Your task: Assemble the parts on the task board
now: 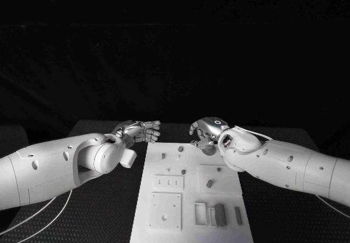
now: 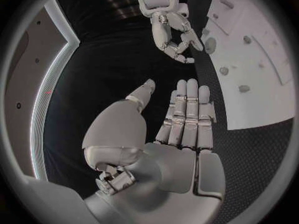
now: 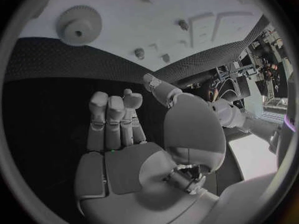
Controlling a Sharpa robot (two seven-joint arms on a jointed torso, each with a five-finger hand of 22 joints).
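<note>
fingers of both hands hold nothing. head view: left hand [image 1: 138, 131] sits just off the far left corner of the task board [image 1: 191, 202], fingers extended and side by side. right hand [image 1: 207, 132] hangs over the board's far edge, fingers bent inward, empty. small parts [image 1: 209, 183] lie scattered on the plate; longer grey pieces [image 1: 219, 214] stand near its close edge.

left wrist view: fingers [image 2: 187, 112] straight, side by side, thumb apart, over black table [image 2: 106, 74]; the board lies beside them.

right wrist view: fingers [image 3: 112, 117] curled toward the palm, grasping nothing; a gear [image 3: 79, 26] rests on the board.
</note>
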